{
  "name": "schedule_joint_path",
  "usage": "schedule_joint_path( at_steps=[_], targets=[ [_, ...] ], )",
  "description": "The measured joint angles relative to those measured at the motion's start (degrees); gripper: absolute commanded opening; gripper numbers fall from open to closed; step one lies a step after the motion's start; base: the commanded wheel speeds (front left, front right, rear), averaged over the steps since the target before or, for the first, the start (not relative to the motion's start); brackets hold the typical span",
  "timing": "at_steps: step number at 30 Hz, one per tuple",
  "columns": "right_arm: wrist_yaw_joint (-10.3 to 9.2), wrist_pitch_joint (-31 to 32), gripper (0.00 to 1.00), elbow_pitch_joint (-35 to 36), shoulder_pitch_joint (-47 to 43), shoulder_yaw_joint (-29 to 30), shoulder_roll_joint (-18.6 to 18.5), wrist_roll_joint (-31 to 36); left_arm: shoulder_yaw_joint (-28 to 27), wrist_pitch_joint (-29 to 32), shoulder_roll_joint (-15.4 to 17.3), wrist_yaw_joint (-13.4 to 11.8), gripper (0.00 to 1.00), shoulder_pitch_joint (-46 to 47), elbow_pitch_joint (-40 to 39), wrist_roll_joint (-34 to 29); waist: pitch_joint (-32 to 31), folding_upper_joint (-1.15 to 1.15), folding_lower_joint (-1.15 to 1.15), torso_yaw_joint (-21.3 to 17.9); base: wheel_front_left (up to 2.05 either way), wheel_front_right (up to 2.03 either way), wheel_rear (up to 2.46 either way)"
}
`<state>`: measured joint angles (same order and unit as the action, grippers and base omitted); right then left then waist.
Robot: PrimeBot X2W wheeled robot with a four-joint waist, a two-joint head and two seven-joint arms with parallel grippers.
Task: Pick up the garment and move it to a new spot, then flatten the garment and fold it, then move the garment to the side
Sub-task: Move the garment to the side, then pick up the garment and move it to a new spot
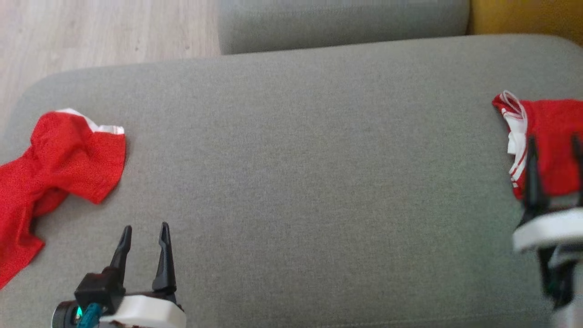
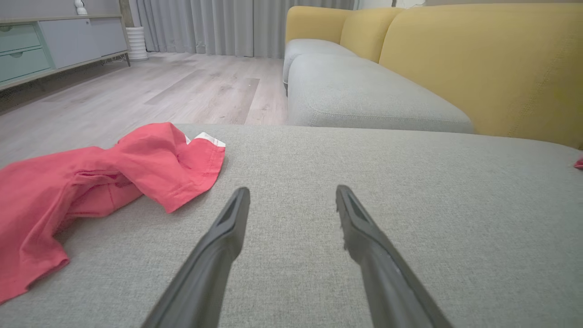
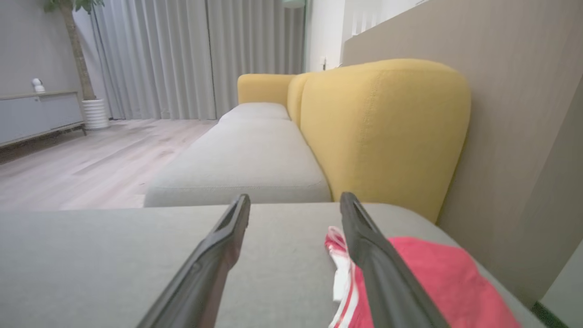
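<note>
A crumpled red garment with a white trim lies at the left end of the grey cushion, partly hanging over its edge; in the left wrist view it spreads to the left of the fingers. My left gripper stands open and empty just right of it, over bare cushion. A second red garment with white stripes lies in a compact pile at the right end. My right gripper is open above it, blurred, with the cloth under its right finger.
A second grey seat cushion adjoins the far side, with the yellow backrest at the right. Wooden floor lies beyond the cushion's left and far edges. A sideboard and curtains stand further off.
</note>
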<state>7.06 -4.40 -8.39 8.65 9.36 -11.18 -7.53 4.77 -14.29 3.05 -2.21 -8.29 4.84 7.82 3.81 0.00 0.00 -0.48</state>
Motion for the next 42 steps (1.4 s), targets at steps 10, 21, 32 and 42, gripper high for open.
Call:
schedule_joint_path(
  at_steps=[10, 21, 32, 42],
  targets=[
    [0.00, -4.5, 1.00, 4.2, -17.5, -3.8, 7.5, 3.4, -2.0, 0.0, 0.0, 1.8, 1.00, -3.0, 5.0, 0.0, -4.0, 0.00, 0.00, 0.6, 0.00, 0.00, 0.00],
    [0.00, -9.4, 1.00, -3.0, -19.8, -5.4, 8.7, 3.6, -3.4, 0.0, 0.0, 3.2, 1.00, -3.2, 6.3, -0.7, -5.3, 0.00, 0.00, 1.8, 0.00, 0.00, 0.00],
    [0.00, -9.8, 1.00, -4.3, -19.6, -6.4, 8.7, 2.5, -3.5, 0.0, 0.0, 3.3, 1.00, -3.1, 6.3, -0.7, -5.1, 0.00, 0.00, 2.0, 0.00, 0.00, 0.00],
    [0.00, -9.8, 1.00, -2.7, -19.9, -6.5, 8.7, 1.5, -3.3, 0.0, 0.0, 3.8, 1.00, -2.3, 6.3, -1.2, -5.2, 0.00, 0.00, 7.3, 0.00, 0.00, 0.00]
  ],
)
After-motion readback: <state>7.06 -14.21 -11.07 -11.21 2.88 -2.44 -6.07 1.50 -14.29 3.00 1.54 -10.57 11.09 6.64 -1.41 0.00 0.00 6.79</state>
